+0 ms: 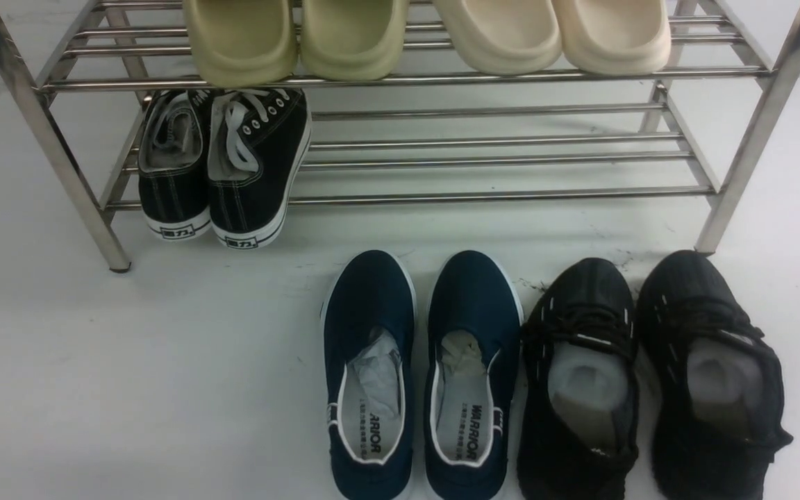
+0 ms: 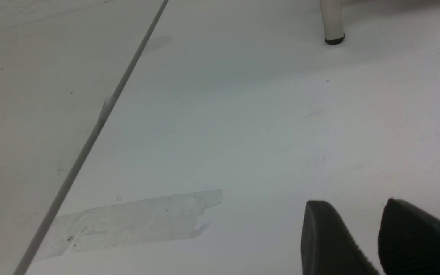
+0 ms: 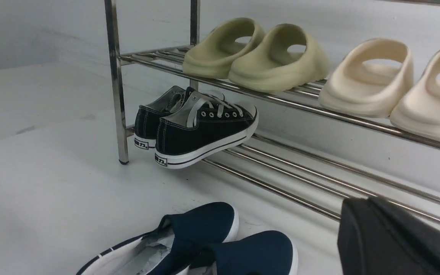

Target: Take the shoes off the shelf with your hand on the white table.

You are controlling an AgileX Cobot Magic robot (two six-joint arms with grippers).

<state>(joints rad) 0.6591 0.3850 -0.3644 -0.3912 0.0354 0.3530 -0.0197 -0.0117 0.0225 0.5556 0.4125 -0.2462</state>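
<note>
Black knit shoes (image 1: 650, 375) are sitting off the shelf (image 1: 400, 76) on the worktop (image 1: 129, 382), right fingers (image 3: 392, 236) clenched empty beside the navy slip-ons (image 3: 220, 244), left fingers (image 2: 327, 236) parted.

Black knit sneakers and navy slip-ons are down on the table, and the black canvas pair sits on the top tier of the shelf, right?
Not quite: the black canvas pair sits on the shelf's lower tier, as the front view shows. The rest holds: black knit sneakers and navy slip-ons are on the table.

Pale wall (image 3: 21, 30) behind; strip of clear tape (image 2: 128, 221) beside dark seam (image 2: 90, 141).
</note>
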